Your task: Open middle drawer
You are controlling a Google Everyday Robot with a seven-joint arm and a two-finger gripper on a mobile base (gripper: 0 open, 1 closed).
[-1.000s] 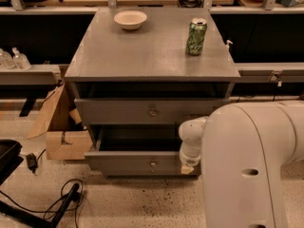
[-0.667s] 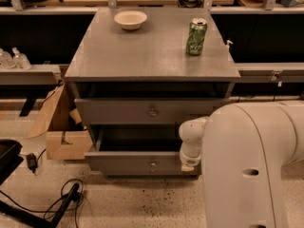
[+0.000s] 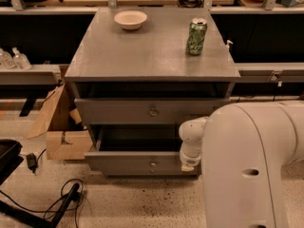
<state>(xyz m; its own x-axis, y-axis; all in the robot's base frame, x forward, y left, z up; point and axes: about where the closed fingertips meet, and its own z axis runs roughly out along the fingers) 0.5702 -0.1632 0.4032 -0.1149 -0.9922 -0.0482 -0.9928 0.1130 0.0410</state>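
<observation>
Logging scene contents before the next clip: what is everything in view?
cabinet: one, grey, centre
bowl: one, white, cabinet top, back left
can: one, green, cabinet top, front right
upper drawer: one, grey, under the top
middle drawer: one, grey, pulled out below it
cardboard box: one, brown, floor left of cabinet
bottles: two, clear, far left
cables: several, black, floor lower left
robot arm: one, white, lower right
gripper: one, at the middle drawer's front, right end

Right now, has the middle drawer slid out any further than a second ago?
No. The middle drawer front lines up with the cardboard box as before; the gripper sits at its right end.
</observation>
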